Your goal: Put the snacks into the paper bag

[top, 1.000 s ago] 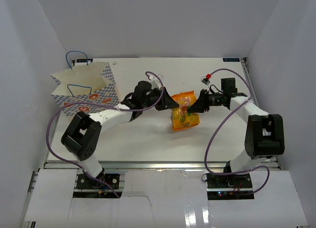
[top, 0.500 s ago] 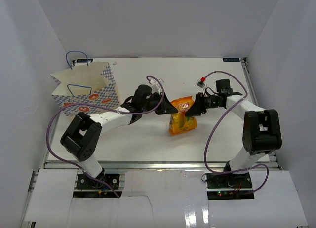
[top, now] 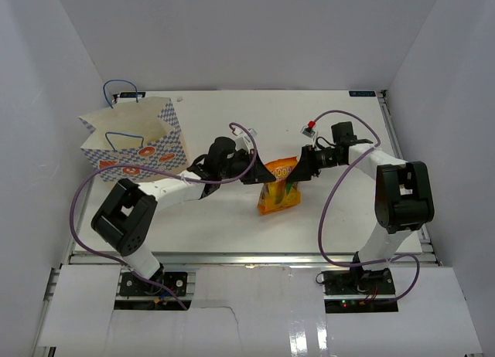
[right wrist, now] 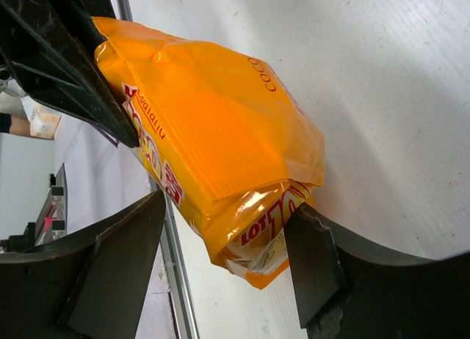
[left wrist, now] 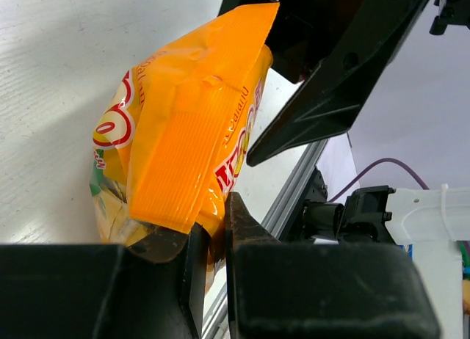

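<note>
The orange pouch is held up over the middle of the table. My left gripper is shut on its seam edge, which shows pinched between the jaws in the left wrist view. My right gripper is open, its fingers spread on both sides of the pouch's other end, with a gap on one side. The paper bag stands open at the far left, its blue cord handles up. The other snacks are out of view.
White walls close in the table on the left, back and right. The right gripper's black fingers stand right behind the pouch in the left wrist view. Purple cables loop off both arms.
The pouch and both grippers have moved down and a little nearer. The pouch now hangs more upright from the left gripper.
</note>
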`<state>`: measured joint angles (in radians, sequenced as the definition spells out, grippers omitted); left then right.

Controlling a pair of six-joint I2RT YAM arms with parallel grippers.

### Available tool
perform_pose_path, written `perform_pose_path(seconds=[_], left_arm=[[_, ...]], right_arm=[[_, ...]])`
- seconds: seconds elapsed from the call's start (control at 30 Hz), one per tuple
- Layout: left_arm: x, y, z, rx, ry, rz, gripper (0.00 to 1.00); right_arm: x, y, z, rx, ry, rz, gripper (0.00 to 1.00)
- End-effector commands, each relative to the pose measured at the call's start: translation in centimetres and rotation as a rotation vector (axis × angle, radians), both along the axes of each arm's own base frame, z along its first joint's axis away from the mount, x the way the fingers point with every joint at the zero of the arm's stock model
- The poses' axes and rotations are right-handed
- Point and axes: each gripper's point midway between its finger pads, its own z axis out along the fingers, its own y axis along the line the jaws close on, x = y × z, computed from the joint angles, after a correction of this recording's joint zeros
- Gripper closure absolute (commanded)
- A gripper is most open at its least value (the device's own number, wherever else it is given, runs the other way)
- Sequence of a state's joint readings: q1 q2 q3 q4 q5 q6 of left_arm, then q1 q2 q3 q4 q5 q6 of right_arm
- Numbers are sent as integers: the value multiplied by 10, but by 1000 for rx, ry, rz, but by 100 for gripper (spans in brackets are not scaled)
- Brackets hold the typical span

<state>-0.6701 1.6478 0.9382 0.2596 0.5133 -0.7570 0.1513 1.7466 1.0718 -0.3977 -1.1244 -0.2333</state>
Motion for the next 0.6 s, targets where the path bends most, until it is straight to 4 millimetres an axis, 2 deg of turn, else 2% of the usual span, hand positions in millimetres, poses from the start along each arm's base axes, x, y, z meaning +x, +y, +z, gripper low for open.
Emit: perform_pose_path(seconds=[0.0, 0.4, 0.53, 0.57], left_arm=[[-15, -4, 58, -103, -153, -72, 100], [-18, 13, 70, -39, -278, -53, 100], [-17, 23, 68, 8, -300, -30, 100], [-16, 24, 70, 19, -306, -22, 100]], right_arm=[[13, 5, 22, 31, -122, 32, 29], [18, 3, 31, 10, -243, 62, 21], [19, 2, 48, 19, -327, 103, 20], [23, 1, 59, 27, -364, 107, 20]])
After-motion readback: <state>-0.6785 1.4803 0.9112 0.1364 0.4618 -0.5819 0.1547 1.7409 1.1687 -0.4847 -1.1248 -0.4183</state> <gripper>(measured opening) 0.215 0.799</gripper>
